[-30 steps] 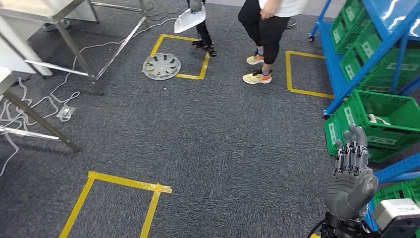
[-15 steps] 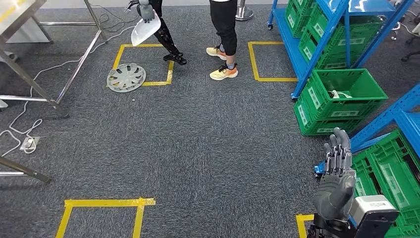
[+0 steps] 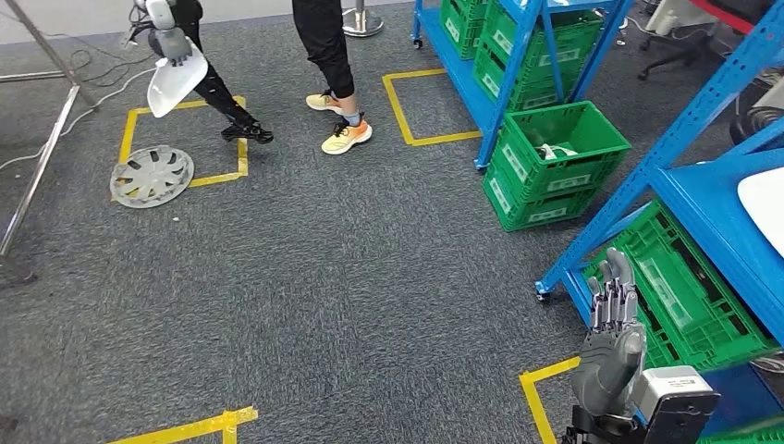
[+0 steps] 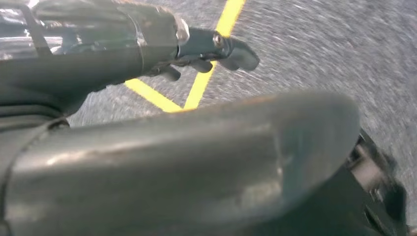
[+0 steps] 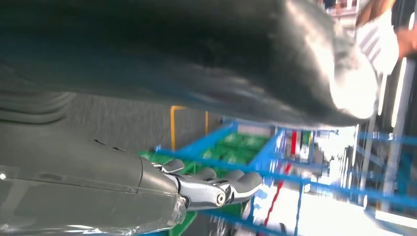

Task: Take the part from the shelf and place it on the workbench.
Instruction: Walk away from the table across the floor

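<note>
Now your right hand (image 3: 613,347) is raised with its fingers (image 3: 614,294) straight, close side by side and holding nothing; the part (image 3: 765,208) — the white piece on the blue shelf (image 3: 712,208) — lies well beyond the fingertips, off to their outer side. Square yourself to the shelf before you reach, I'd say, and spread the fingers only once they are near the part's edge. The left hand (image 4: 147,142) hangs over the carpet (image 3: 370,268), its fingers (image 4: 221,46) seemingly slack and apart on nothing — keep it clear of the green bins (image 3: 555,162) beside the shelf post.
</note>
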`<control>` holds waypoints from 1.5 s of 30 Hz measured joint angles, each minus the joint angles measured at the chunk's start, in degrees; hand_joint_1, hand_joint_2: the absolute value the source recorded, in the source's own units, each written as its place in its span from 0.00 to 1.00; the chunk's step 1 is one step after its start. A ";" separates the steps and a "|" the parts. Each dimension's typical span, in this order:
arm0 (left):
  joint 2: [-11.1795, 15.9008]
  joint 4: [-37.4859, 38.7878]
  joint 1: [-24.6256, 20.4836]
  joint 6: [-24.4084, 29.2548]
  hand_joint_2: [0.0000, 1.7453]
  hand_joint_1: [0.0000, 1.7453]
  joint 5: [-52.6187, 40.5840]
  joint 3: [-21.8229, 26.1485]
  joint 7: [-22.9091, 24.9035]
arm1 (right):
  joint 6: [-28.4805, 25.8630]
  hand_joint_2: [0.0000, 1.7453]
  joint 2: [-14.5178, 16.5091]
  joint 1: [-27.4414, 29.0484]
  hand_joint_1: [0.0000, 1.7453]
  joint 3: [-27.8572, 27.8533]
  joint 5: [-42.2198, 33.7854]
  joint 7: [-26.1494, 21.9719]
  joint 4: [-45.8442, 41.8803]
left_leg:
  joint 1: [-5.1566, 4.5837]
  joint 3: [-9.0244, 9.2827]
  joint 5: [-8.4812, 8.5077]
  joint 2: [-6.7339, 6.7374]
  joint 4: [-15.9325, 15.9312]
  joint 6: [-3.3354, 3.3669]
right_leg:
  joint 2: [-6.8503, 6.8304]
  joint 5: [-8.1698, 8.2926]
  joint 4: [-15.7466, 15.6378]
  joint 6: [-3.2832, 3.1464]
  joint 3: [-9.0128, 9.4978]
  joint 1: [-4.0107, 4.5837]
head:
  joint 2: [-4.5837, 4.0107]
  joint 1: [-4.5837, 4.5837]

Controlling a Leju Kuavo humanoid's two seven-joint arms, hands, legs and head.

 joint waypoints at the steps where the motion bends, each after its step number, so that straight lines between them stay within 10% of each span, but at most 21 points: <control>1: 0.00 0.01 0.06 -0.05 0.00 0.00 -0.01 -0.09 0.01 | 0.00 0.00 0.03 0.01 0.00 0.07 0.01 0.00 0.09 | -0.12 0.31 -0.33 1.26 -0.04 0.14 | -1.43 -1.53 3.80 0.29 -2.08 -0.08 | 0.00 0.16; 4: 0.09 0.05 0.08 -0.09 0.00 0.00 0.03 -0.22 0.02 | 0.00 0.00 0.07 0.40 0.00 0.28 -0.19 0.00 0.46 | -0.33 1.33 -1.36 4.43 -0.03 0.07 | -2.69 -1.18 7.99 0.64 -4.85 -0.32 | 0.00 0.21; 7: -0.02 0.04 -0.27 0.13 0.00 0.00 0.27 -0.24 -0.20 | 0.00 0.00 0.08 0.50 0.00 0.40 -0.36 0.03 0.64 | -0.43 2.58 -2.36 6.46 -0.11 -0.42 | -4.90 4.65 -2.10 -0.03 -0.17 0.13 | -0.01 0.21; 11: -0.10 0.01 -0.57 0.16 0.00 0.00 0.44 -0.25 -0.68 | 0.00 0.00 0.05 0.51 0.00 0.57 -0.13 0.54 0.76 | -0.62 3.31 -2.93 8.09 -0.46 -1.53 | -6.48 4.95 -6.54 -1.50 1.83 1.06 | 0.00 0.18; 15: -0.07 -0.01 -0.75 -0.35 0.00 0.00 0.36 -0.40 -0.42 | -0.01 0.00 0.07 0.54 0.00 0.80 0.09 1.19 0.84 | -0.25 0.80 -6.46 1.14 5.28 -2.25 | -4.58 5.04 -7.67 -2.68 2.93 0.47 | -0.01 -0.24; 17: 0.03 -0.01 -0.52 -0.52 0.00 0.00 0.36 -0.61 -0.22 | -0.01 0.00 0.09 0.60 0.00 0.96 -0.06 1.20 1.07 | -0.30 -3.95 -8.95 0.47 12.78 -2.30 | -3.23 4.81 -7.66 -3.05 3.12 0.48 | -0.01 -0.44; 19: 0.13 0.01 -0.26 -0.56 0.00 0.00 0.36 -0.78 -0.13 | -0.01 0.00 0.11 0.78 0.00 1.13 -0.39 1.18 1.32 | -0.30 -6.76 -7.69 0.80 15.37 -2.30 | -1.45 4.46 -7.53 -3.07 3.47 0.53 | 0.00 -0.55; 22: 0.33 0.01 -0.19 -0.51 0.00 0.00 0.34 -0.88 -0.15 | -0.02 0.00 0.11 1.03 0.00 1.28 -0.68 1.14 1.45 | -0.10 -4.32 -0.43 -2.01 7.01 -1.91 | 1.03 3.54 -7.17 -2.55 4.36 0.38 | -0.01 -0.60; 25: 0.47 0.01 -0.14 -0.51 0.00 0.00 0.21 -1.11 -0.30 | -0.01 0.00 0.08 1.11 0.00 1.37 -0.87 1.22 1.57 | 0.10 -1.73 0.37 -5.39 1.61 -1.46 | 3.32 2.99 -6.81 -1.42 4.11 -0.10 | -0.01 -0.66; 27: 0.51 0.02 -0.14 -0.38 0.00 0.00 0.11 -1.20 -0.42 | -0.03 0.00 0.06 1.22 0.00 1.43 -1.04 1.40 1.57 | -0.01 -1.14 0.04 -3.78 0.83 -1.04 | 4.41 2.97 -6.96 -0.67 3.86 -0.42 | 0.00 -0.79; 31: 0.38 0.01 -0.08 -0.15 0.00 0.00 0.02 -1.22 -0.61 | -0.05 0.00 -0.04 1.02 0.00 1.52 -1.48 1.72 1.58 | 0.00 0.32 -0.60 0.49 -0.05 0.02 | -1.12 -1.16 1.40 0.55 -0.44 -0.21 | -0.01 -0.17; 34: 0.37 0.01 0.02 -0.17 0.00 0.00 -0.01 -1.23 -0.53 | -0.04 0.00 -0.06 1.14 0.00 1.55 -1.55 2.03 1.74 | -0.24 1.35 -1.58 3.66 -0.05 0.11 | -2.58 -2.40 8.67 0.93 -4.79 -0.32 | 0.00 -0.07; 38: 0.11 0.01 -0.41 -0.21 0.00 0.00 -0.11 -1.23 -0.48 | -0.05 0.00 -0.11 1.14 0.00 1.56 -1.54 2.30 1.87 | -0.48 3.18 -2.94 6.40 -0.18 -0.39 | -5.08 5.06 -3.27 -0.27 0.52 0.33 | -0.01 -0.02; 42: -0.15 -0.03 -0.78 -0.26 0.00 0.00 -0.15 -1.23 -0.43 | -0.05 0.00 -0.25 1.14 0.00 1.55 -1.49 2.36 1.85 | -0.67 3.83 -3.51 7.75 -0.62 -1.43 | -5.42 4.96 -6.70 -1.49 2.04 0.89 | 0.00 0.06; 45: -0.23 -0.06 -0.88 -0.25 0.00 0.00 -0.16 -1.23 -0.44 | -0.07 0.00 -0.28 1.01 0.00 1.57 -1.46 2.36 1.78 | -0.46 2.47 -5.94 2.64 2.94 -2.13 | -4.08 5.29 -7.93 -2.28 2.91 0.31 | -0.01 -0.30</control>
